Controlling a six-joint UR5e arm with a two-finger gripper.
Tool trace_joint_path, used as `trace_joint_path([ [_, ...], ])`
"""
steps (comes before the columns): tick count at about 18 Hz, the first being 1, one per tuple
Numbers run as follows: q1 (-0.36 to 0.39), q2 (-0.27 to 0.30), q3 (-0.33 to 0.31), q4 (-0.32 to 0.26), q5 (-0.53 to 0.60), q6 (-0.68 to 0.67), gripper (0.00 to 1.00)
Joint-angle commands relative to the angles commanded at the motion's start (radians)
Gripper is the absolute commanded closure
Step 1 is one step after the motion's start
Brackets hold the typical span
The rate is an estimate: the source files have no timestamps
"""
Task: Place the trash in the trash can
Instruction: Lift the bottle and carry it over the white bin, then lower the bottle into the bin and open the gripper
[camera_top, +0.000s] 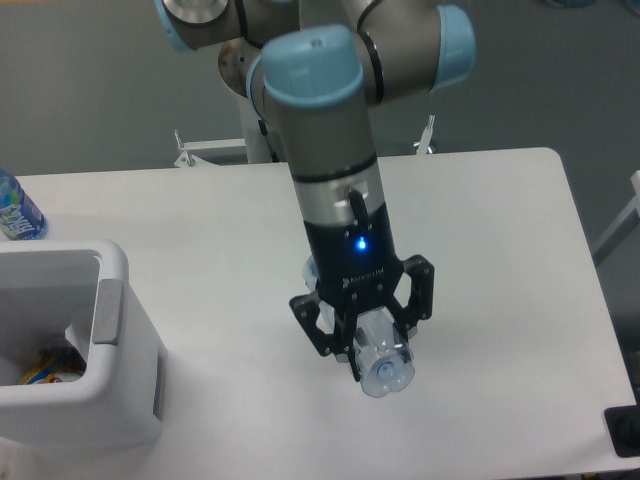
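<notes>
At the far left edge you have a plastic bottle with a blue-and-white label (15, 212) standing on the white bench (500, 260); that one is not part of the job. Just below it sits the boxy white plastic trash can with a thick rounded rim and a grey side panel (110, 345), open at the top, with some colourful scraps and a white piece already lying inside.

Moving right to the middle of the bench, the black two-finger gripper (375, 340) is clenched around the slim clear plastic bottle (385, 365), which hangs in it with its bottom end turned toward the camera; its cap is hidden from here. You can judge the bottle to be light, thin-walled and smooth: it will likely dent under a hard squeeze and may slide if held loosely. A hold across the body, as you have it, looks sensible. The bottle is well apart from the trash can, so you have a fair carry leftward ahead of you.

The bench is flat, pale and matte, with open surface on the right side. Beyond its rim the floor is grey, and a dark object shows at the bottom right corner.
</notes>
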Motion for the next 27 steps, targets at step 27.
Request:
trace_joint_path([
  [27, -0.331, 0.057, 0.023, 0.146, -0.002, 0.034, 0.45],
])
